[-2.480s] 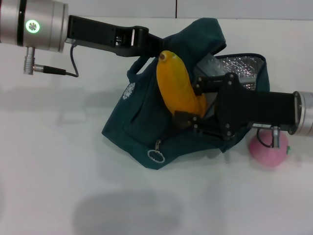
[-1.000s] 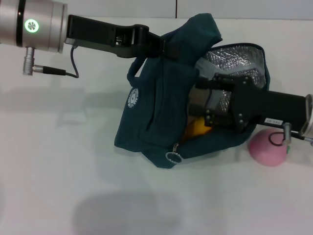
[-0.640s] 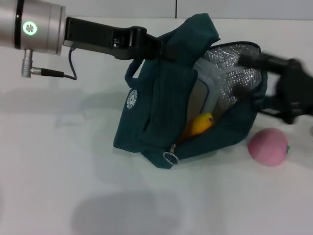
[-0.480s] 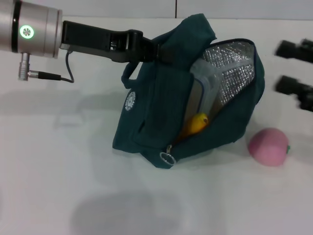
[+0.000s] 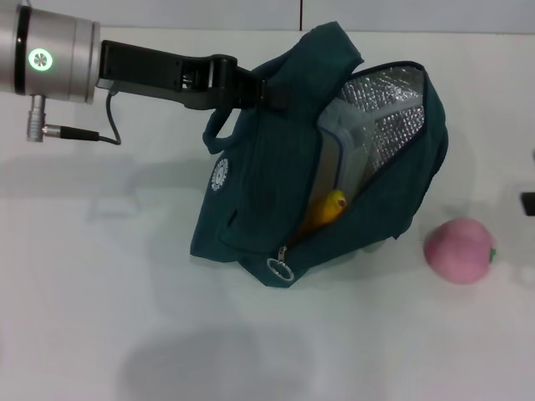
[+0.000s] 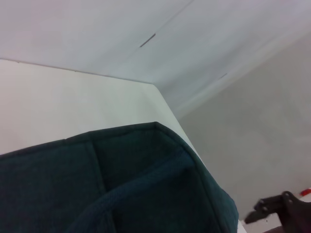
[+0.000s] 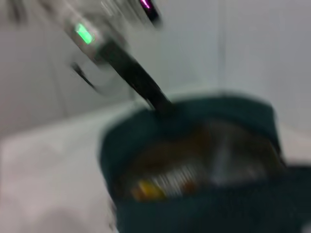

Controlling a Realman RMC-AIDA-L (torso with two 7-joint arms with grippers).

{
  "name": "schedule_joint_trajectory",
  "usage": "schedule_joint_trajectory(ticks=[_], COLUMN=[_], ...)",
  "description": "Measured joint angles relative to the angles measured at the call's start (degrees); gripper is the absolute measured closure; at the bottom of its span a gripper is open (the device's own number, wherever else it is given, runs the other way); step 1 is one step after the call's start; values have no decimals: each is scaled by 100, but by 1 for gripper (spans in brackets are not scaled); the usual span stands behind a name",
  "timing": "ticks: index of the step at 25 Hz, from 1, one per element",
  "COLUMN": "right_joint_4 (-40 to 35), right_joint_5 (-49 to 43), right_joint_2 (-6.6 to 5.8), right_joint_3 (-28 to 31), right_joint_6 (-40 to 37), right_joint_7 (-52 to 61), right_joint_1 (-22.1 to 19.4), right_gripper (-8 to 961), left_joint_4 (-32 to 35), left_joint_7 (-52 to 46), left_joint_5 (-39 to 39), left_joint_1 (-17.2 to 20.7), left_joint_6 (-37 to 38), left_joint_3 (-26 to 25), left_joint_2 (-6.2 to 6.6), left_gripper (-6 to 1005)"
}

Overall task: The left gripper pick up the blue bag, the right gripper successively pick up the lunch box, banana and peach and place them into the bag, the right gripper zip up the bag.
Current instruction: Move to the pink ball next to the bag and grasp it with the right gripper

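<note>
My left gripper (image 5: 261, 88) is shut on the top fabric of the blue bag (image 5: 267, 200) by its handle, holding it up and open; the left wrist view shows the bag's cloth (image 6: 121, 189) close up. Inside the foil-lined mouth the lunch box (image 5: 333, 146) stands on edge, and the banana (image 5: 328, 208) lies below it with its tip showing. The peach (image 5: 458, 251) rests on the table right of the bag. Of the right gripper (image 5: 528, 203) only a black sliver shows at the right edge. The right wrist view is blurred, with the open bag (image 7: 194, 208) and something yellow, probably the banana (image 7: 146, 190).
The bag's zipper ring pull (image 5: 277, 268) hangs at its lower front corner. The white table (image 5: 100, 292) stretches left and in front of the bag. A wall seam runs along the far edge.
The right gripper let go of the banana inside the bag and withdrew to the right, almost out of view. The left gripper and bag drifted slightly left.
</note>
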Motion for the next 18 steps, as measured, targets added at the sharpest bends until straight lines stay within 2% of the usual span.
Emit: schedule_joint_trajectory(ticks=[3,7,18], right_joint_4=[-455,-427,1253], right_joint_5=[-838,-1684,-2200], right_joint_2=[-17,-4,45], right_joint_3=[27,14,-298], right_joint_6=[-108,-233,275], right_joint_7=[692,1083,971], right_joint_1=[52,227,944], right_gripper=[359,367,389], left_joint_4=[1,1,-5], left_joint_7=[-24,-46,-47], left_joint_5=[4,9,14], left_joint_1=[-2,-30,-154], left_joint_6=[-10,-18,-23], left_joint_3=[-2,-9,10], left_joint_2=[3,4,-30], left_gripper=[914,914,914])
